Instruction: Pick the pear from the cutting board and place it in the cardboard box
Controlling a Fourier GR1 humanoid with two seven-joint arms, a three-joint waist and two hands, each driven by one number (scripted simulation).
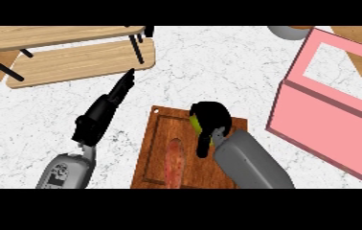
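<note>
The right hand [210,116] sits over the upper edge of the cutting board [157,147], its fingers curled round the pear [196,122], of which only a yellow-green sliver shows at the hand's left side. The pear is at the board's top edge; whether it rests on the wood cannot be told. A reddish, elongated food item [174,163] lies lower on the board. The left hand [113,99] hangs over the white bench [212,66] left of the board, fingers straight, holding nothing. The pink box [311,114] stands to the right, well apart from the board. Wooden shelves [78,56] lie at the upper left.
</note>
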